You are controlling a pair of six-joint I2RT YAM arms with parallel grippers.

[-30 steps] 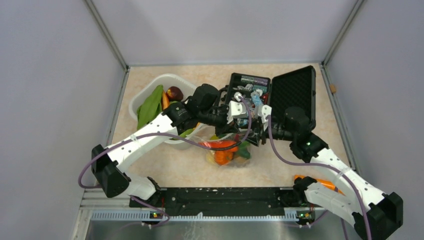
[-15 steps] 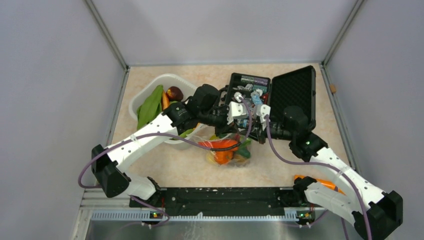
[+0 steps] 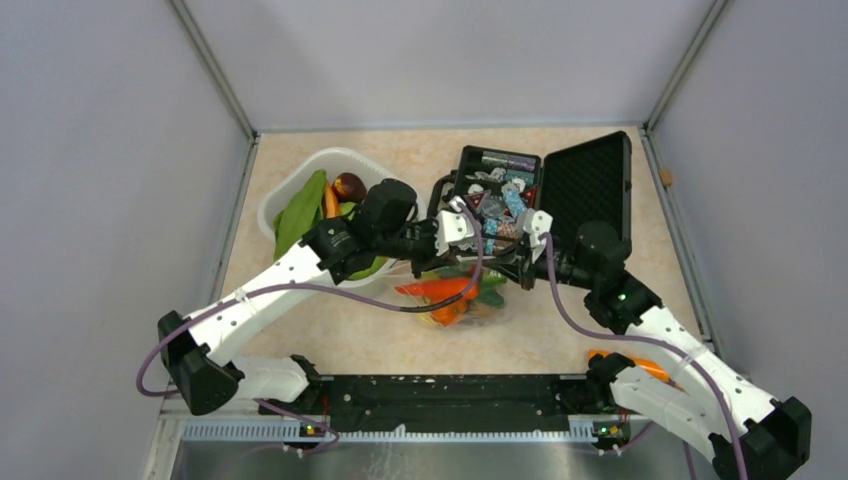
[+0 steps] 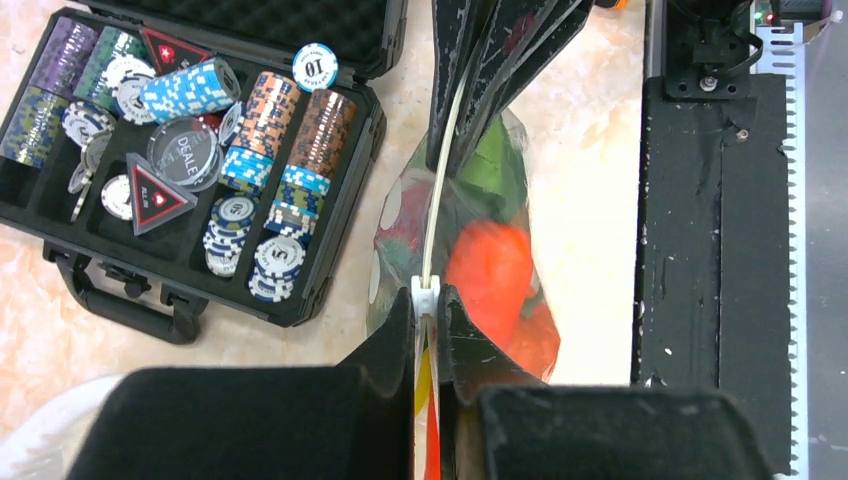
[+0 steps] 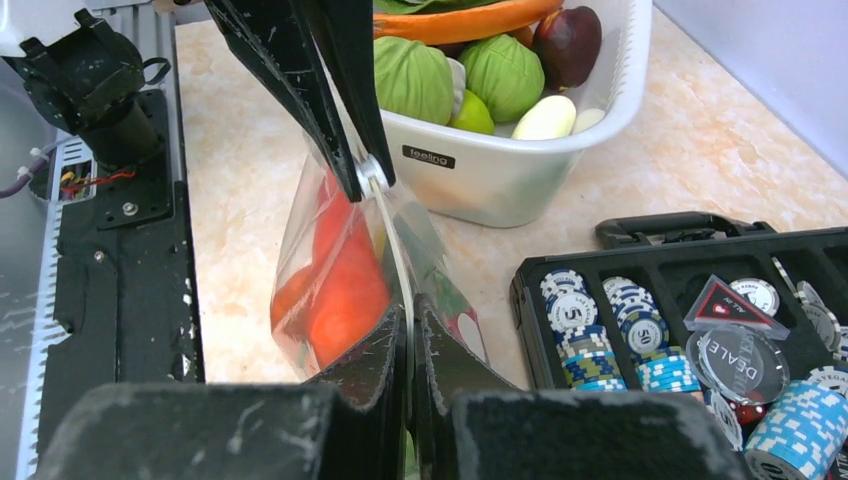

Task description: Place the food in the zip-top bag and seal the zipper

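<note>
The zip-top bag (image 3: 458, 300) hangs stretched between both grippers, just above the table. Red and orange food (image 4: 490, 270) and green pieces show through its clear wall. My left gripper (image 4: 428, 305) is shut on the zipper (image 4: 440, 180) right at its white slider (image 4: 427, 293). My right gripper (image 5: 411, 318) is shut on the same strip at the bag's other end. The zipper runs taut and straight from one gripper to the other. More food lies in the white basket (image 5: 520, 180): green balls (image 5: 415, 80), a carrot and a dark plum.
An open black case (image 4: 130, 300) full of poker chips stands just behind the bag, its lid (image 3: 590, 185) raised to the right. The white basket (image 3: 290, 190) sits at the back left. An orange item (image 3: 640, 365) lies by the right arm's base.
The right gripper has shut on the bag's edge. The left gripper has slid left along the zipper, away from the right one, and the bag now hangs taut between them.
</note>
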